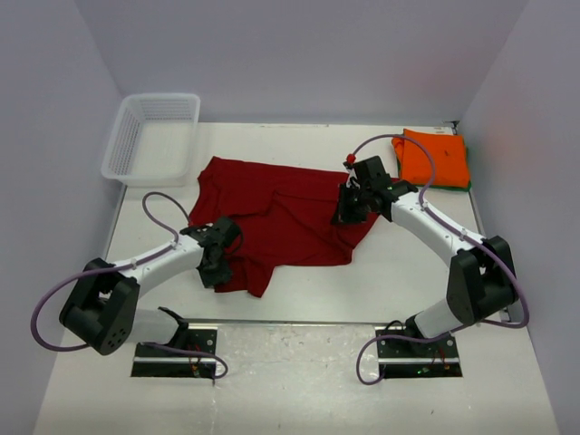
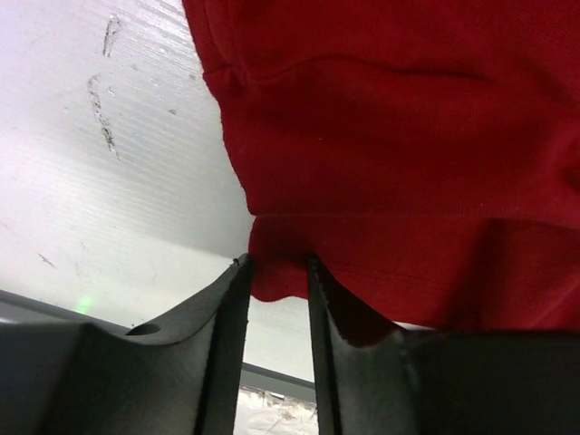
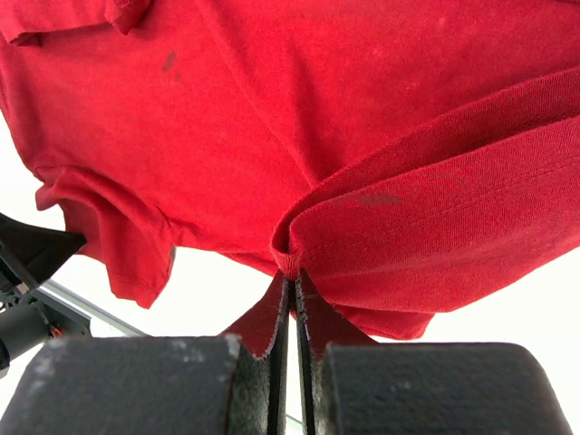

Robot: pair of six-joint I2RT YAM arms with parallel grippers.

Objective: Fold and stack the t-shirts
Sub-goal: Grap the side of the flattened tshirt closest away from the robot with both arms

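Observation:
The dark red t-shirt (image 1: 281,213) lies spread and rumpled across the middle of the table. My left gripper (image 1: 217,267) sits at its near left corner. In the left wrist view its jaws (image 2: 279,265) stand a little apart, with a lobe of the red hem (image 2: 281,272) between the tips. My right gripper (image 1: 349,213) is at the shirt's right edge. Seen from the right wrist, that gripper (image 3: 291,276) is shut on a pinched fold of red cloth (image 3: 317,109). A folded bright orange t-shirt (image 1: 435,159) rests at the far right on a green one (image 1: 467,186), of which only an edge shows.
A white mesh basket (image 1: 152,136) stands at the far left corner of the table. Grey walls close in the left, back and right sides. Both arm bases are bolted at the near edge, with purple cables looping beside them.

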